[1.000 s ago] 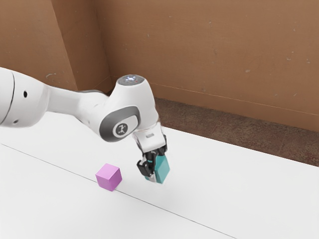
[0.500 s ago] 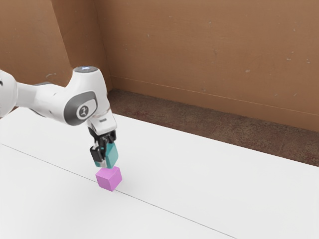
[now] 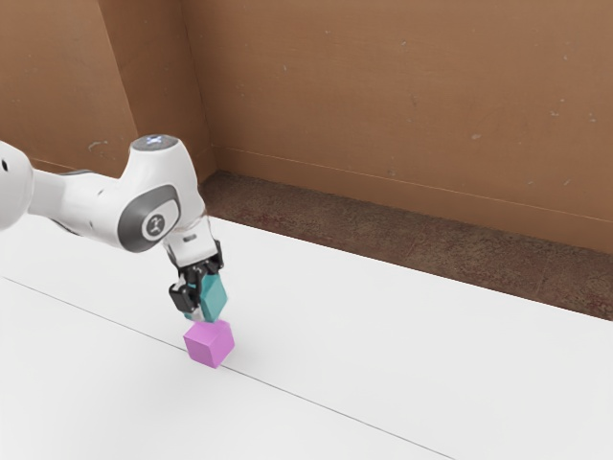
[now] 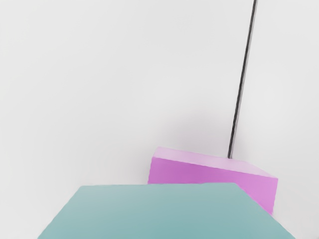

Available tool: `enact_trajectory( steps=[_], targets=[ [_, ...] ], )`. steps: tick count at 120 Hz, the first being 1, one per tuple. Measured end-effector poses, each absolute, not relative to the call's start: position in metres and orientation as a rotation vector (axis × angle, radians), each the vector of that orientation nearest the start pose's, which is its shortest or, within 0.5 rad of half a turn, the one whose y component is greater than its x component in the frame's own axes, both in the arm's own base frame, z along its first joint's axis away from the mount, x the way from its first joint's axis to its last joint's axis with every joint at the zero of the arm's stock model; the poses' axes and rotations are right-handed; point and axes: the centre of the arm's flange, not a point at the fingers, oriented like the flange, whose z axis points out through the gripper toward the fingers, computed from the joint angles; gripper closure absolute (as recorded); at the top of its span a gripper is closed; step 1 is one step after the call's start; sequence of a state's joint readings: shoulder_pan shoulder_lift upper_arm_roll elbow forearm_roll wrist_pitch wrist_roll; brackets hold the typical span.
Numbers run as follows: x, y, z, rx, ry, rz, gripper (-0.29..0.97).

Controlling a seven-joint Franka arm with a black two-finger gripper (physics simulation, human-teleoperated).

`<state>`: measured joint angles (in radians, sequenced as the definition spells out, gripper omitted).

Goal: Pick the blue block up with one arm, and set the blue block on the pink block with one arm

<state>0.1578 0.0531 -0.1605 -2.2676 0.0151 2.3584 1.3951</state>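
Observation:
A teal-blue block hangs tilted just above the pink block, which rests on the white table. My black gripper is shut on the blue block, its fingers on two opposite sides. In the wrist view the blue block looms close under the hand, and the pink block lies just beyond it, partly covered. The two blocks look very close; I cannot tell whether they touch.
A thin dark seam runs across the table and passes beside the pink block. Brown walls and a dark floor strip lie beyond the table's far edge.
My arm has carried the blue block toward the exterior view's left, from beside the pink block to right above it, then settled with a slight shift in the last half second.

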Motion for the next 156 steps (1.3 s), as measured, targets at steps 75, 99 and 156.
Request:
enact_trajectory(
  steps=[75,99,156],
  targets=[
    [0.514,0.003,0.326,-2.323,2.115,0.003,0.11],
    [0.508,-0.004,0.396,-2.303,2.094,-0.065,0.04],
    [0.539,0.036,0.652,-2.691,1.43,-0.084,0.0]
  ],
)
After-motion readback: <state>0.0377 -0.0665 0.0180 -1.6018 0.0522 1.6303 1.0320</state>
